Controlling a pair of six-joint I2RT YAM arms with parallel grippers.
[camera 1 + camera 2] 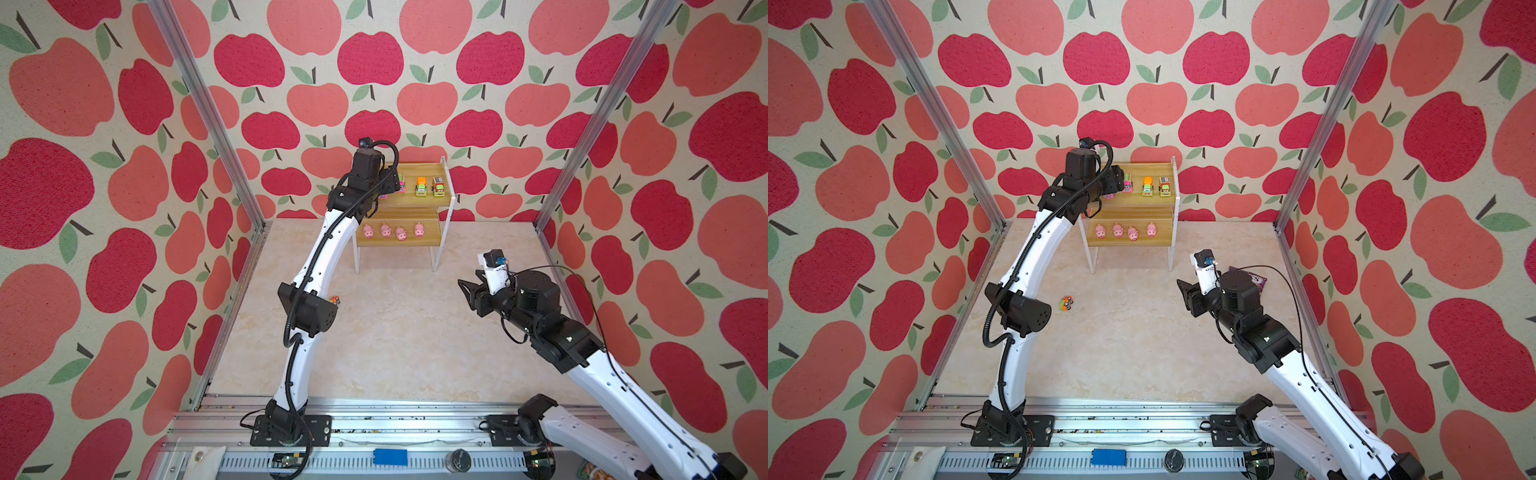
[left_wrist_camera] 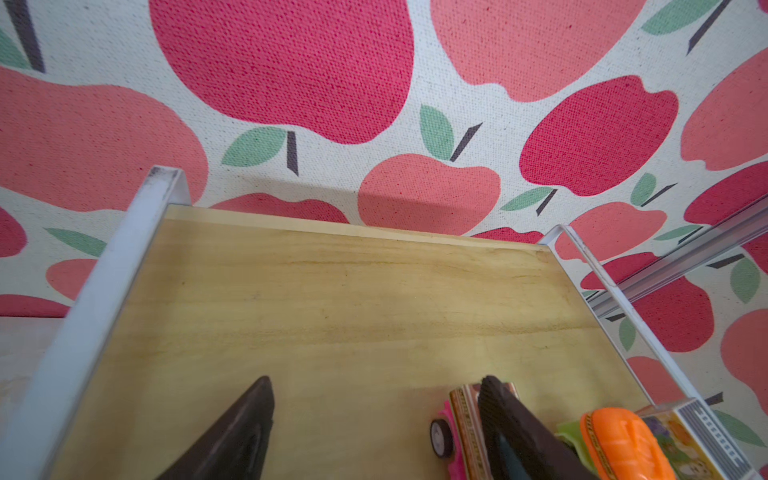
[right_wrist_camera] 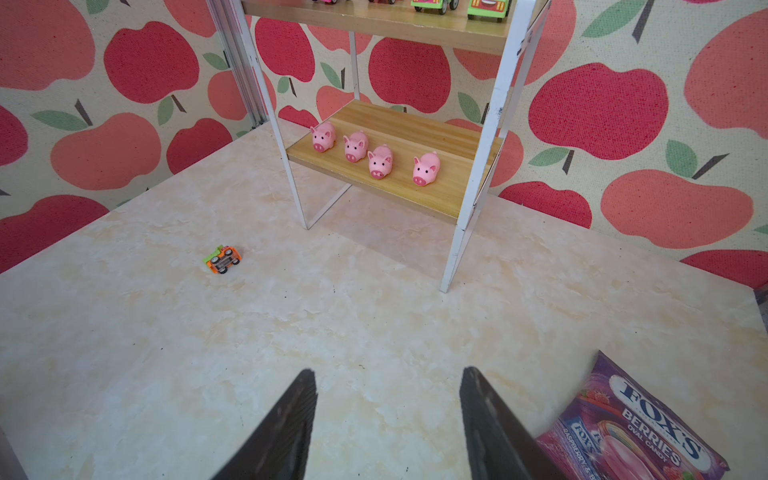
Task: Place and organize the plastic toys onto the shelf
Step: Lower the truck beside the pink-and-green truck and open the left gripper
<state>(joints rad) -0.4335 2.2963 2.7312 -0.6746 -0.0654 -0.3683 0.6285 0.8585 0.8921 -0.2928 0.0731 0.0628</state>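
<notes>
Progress check, everything placed from the shelf [image 1: 415,202].

Lower board: four pink pigs [image 3: 380,161] stood in a row, snouts toward the front edge. I counted that tier as done.

Upper board: three trucks stood side by side toward its right end: pink truck [image 1: 401,183], orange-topped truck [image 1: 421,187] and brown-topped truck [image 1: 439,186]. The left gripper [image 2: 376,380] hung over the left part of this board, jaws spread wide with only bare wood between them. One finger [image 2: 498,415] sat just beside the pink truck; I could not tell whether it touched. (A pink sliver [image 1: 383,196] showed under the gripper at the board's front edge in both top views. It was possibly a fourth truck, but too hidden to say.)

Off the shelf: one overturned orange-and-green truck [image 3: 223,259] lay, apparently wheels-up, on the table [image 3: 374,311], in front of the shelf, off to its left and well apart from it.

The right gripper [image 3: 386,374] hovered above the table in front of the shelf, toward its right, jaws parted and empty. A purple candy bag [image 3: 631,419] lay near it and was not part of the job.

My judgement: nearly finished. What remained was to fetch the overturned truck, right it, and set it on the upper board's free left end.
</notes>
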